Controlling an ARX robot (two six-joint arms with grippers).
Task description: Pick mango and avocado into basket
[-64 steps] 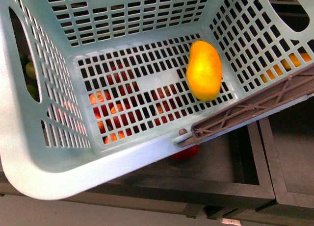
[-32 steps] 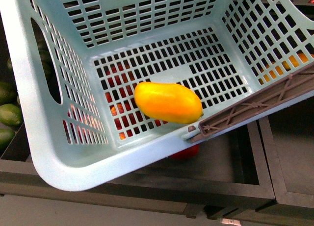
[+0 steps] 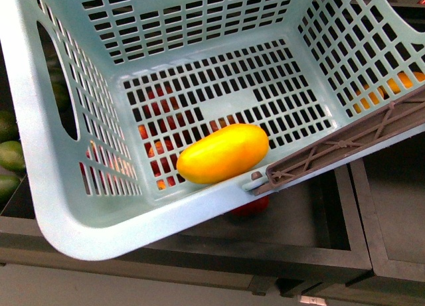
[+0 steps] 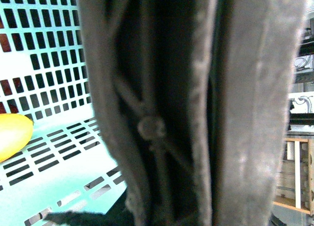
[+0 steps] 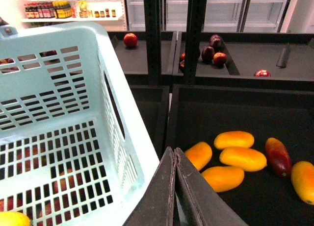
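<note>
The light teal basket (image 3: 99,233) fills the front view, held tilted above dark produce bins. A yellow-orange mango (image 3: 222,153) lies on its slotted floor against the near wall, and shows too in the wrist views (image 4: 12,135) (image 5: 12,218). My left gripper (image 4: 176,191) is shut on the basket's brown-grey handle (image 4: 245,113), which blocks most of that view. My right gripper (image 5: 174,151) is shut and empty, just outside the basket's rim (image 5: 142,162). Green ovals that look like avocados (image 3: 10,154) peek out at the left edge, outside the basket.
Under my right gripper is a black bin holding several loose mangoes (image 5: 243,157) and a dark red one (image 5: 278,157). Farther bins hold red apples (image 5: 130,39) (image 5: 214,52). Black bin dividers (image 3: 345,213) run below the basket. Red fruit shows through the basket floor.
The mango has rolled from the far right of the basket floor down to the near wall and turned sideways. The basket has shifted a little to the right.
</note>
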